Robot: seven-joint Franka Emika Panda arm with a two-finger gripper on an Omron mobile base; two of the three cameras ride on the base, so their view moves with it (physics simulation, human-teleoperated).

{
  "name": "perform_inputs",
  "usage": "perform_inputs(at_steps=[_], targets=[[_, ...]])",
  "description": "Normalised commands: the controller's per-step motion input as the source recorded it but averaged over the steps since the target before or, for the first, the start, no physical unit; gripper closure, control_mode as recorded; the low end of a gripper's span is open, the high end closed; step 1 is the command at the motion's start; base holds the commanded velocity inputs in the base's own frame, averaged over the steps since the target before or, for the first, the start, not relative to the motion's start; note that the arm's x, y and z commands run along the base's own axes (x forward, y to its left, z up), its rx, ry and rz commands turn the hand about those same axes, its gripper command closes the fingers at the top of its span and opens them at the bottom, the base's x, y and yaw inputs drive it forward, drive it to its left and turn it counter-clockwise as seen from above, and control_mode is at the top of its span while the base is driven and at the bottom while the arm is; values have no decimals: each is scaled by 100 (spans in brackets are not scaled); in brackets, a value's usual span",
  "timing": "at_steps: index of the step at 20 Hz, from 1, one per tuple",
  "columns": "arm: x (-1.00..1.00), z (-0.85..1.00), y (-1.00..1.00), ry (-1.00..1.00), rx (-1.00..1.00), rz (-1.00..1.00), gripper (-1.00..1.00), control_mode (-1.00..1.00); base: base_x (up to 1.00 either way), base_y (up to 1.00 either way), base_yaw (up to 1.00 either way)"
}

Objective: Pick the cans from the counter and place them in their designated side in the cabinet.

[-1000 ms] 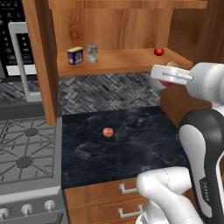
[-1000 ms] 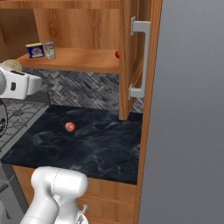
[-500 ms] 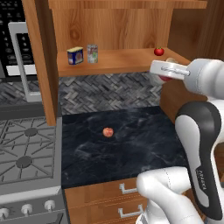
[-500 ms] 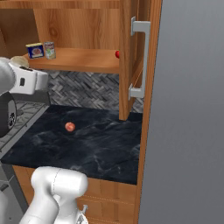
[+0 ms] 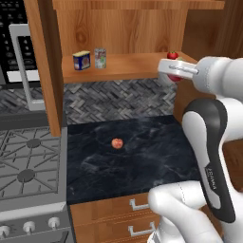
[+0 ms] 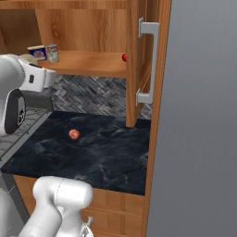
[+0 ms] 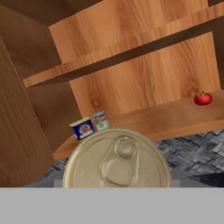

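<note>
- Your tool [image 5: 167,68] grips a can [image 7: 117,159], its pull-tab top facing the hand camera.
- Beyond the tool, the second can [image 5: 100,58] stands on the cabinet [image 5: 47,66] shelf beside a blue tin [image 5: 81,60].
- A tomato [image 7: 203,98] sits on the shelf, well apart from them.
- Below the tool, a fruit [image 5: 116,143] lies on the counter [image 5: 142,156].

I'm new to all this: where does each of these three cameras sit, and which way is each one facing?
Left base view: behind the arm, to its left, looking forward and down at the counter, stove and cabinet; the arm rises at right.
Right base view: behind it, to its right, same counter and cabinet; the arm is at left.
Hand view: at the arm's end, facing the cabinet shelf over the held can.
Shared: all three show the blue-and-yellow tin; both base views show the orange fruit.
</note>
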Motion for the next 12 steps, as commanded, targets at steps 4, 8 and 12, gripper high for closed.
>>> perform_inputs(at_steps=[4,8,12], targets=[[29,1,0,0,0,0,100,-100,0,0,0],[27,2,0,0,0,0,100,-100,0,0,0],[25,4,0,0,0,0,100,-100,0,0,0]])
